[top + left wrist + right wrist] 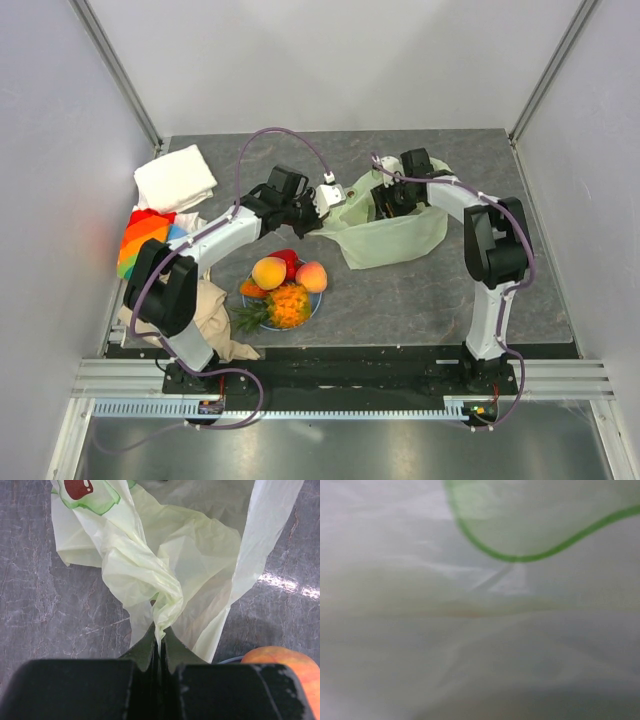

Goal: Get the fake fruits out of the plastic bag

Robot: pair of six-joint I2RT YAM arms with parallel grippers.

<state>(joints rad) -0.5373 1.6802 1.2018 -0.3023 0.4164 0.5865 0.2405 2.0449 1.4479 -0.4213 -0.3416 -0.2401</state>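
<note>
The pale yellow-green plastic bag [392,232] lies on the grey table, right of centre. My left gripper [318,216] is shut on a bunched fold of the bag's left edge, and the wrist view shows the film [150,580] pinched between the shut jaws [160,639]. My right gripper [394,199] reaches into the bag's mouth, its fingers hidden. The right wrist view shows only blurred bag film [480,630]. On the light-blue plate [313,306] sit a pineapple [287,305], a peach [312,276], a yellow-orange round fruit [268,272] and a red piece [289,258]. The peach also shows in the left wrist view [285,659].
A folded white cloth [175,178] lies at the back left, a rainbow-coloured cloth [143,238] below it, and a beige cloth [215,318] by the left arm's base. White walls enclose the table on three sides.
</note>
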